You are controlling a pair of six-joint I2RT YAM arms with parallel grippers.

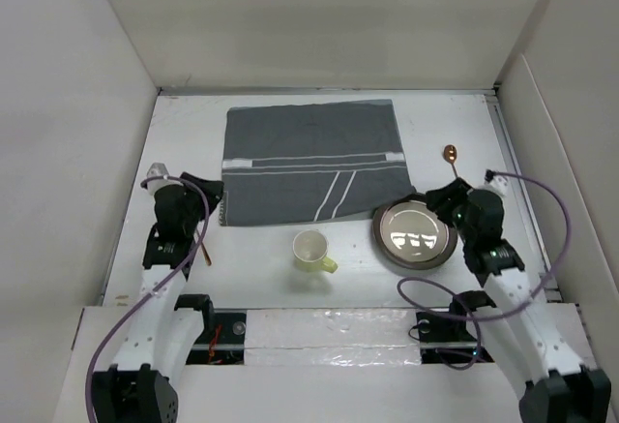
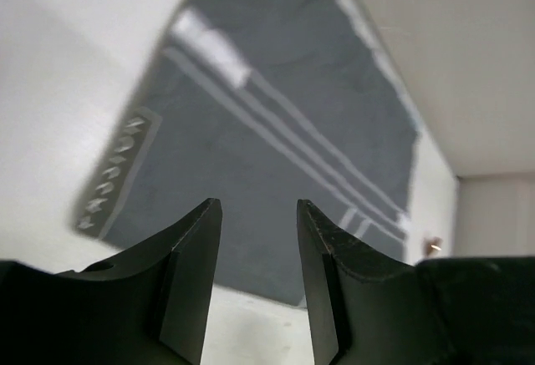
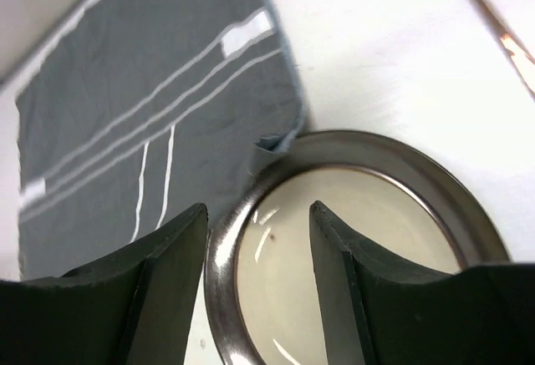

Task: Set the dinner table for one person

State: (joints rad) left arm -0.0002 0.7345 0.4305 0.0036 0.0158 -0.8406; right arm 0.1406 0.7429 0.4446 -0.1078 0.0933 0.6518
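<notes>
Walls of white panel box in the dinner table (image 1: 184,123), which carries everything. A placemat (image 1: 309,162) lies at its far middle. The plate (image 1: 416,234) meets the mat's near right corner, with the cup (image 1: 311,249) just nearer. Only the right wrist view shows that corner curled against the rim. The left gripper (image 2: 259,215) and right gripper (image 3: 257,215) both gape, empty.

On one large flat white desk (image 1: 253,251) we count one dark grey cloth placemat with white stripes (image 1: 309,157), one round silver metal plate (image 1: 414,236), one pale yellow ceramic mug (image 1: 310,249), one copper-coloured metal spoon (image 1: 450,155) and one slim copper-coloured utensil (image 1: 204,246), its head unclear.
</notes>
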